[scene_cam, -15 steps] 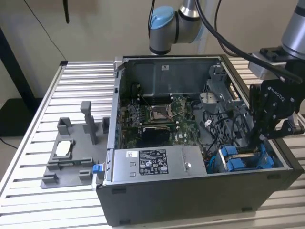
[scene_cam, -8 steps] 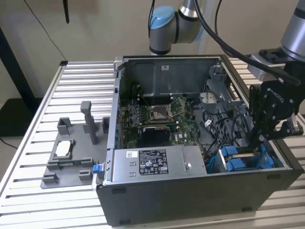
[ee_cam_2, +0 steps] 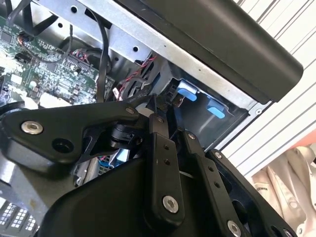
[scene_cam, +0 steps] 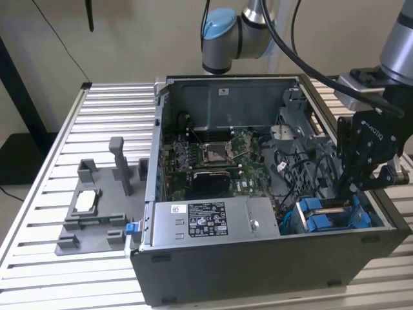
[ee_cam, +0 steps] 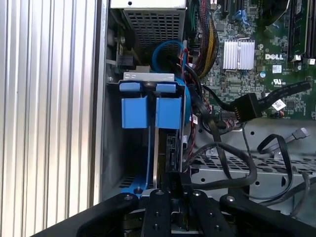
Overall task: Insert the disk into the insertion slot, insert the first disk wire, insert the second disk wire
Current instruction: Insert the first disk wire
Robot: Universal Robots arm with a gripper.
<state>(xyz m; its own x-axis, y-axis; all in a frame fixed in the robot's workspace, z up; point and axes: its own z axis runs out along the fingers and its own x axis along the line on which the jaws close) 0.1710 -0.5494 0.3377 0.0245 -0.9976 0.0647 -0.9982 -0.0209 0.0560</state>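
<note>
Ribbed aluminium made up the surface (scene_cam: 110,97), which carried one open dark grey computer case (scene_cam: 258,265) in the centre and right of the exterior view. One flat grey fixture (scene_cam: 97,219) lay at the lower left of that frame, just beside the case. Bare ribs ran along the left edge and upper left, giving open room there.

Inside the case lay one green motherboard (scene_cam: 213,155) mid-frame and one grey labelled power-supply box (scene_cam: 206,223) against the near wall. One disk (scene_cam: 329,216) stood on edge in the insertion slot (ee_cam: 111,148) at the lower right of the exterior view, close to the case's corner. Its blue carrier showed two end tabs (ee_cam: 134,111) side by side in the first wrist view.

One arm came down from the upper right of the exterior view. Its hand (scene_cam: 345,194) hung inside the case right over the disk's edge, and it appeared in both wrist views (ee_cam: 173,185) (ee_cam_2: 165,106). It was nearly closed, but whether it was gripping anything could not be told.

Several loose black cables (ee_cam: 232,163) crowded the space beside the slot, one ending in a flat black connector (ee_cam: 247,106). One blue cable loop (ee_cam: 168,54) curled near the tabs. Room around the disk was tight.
</note>
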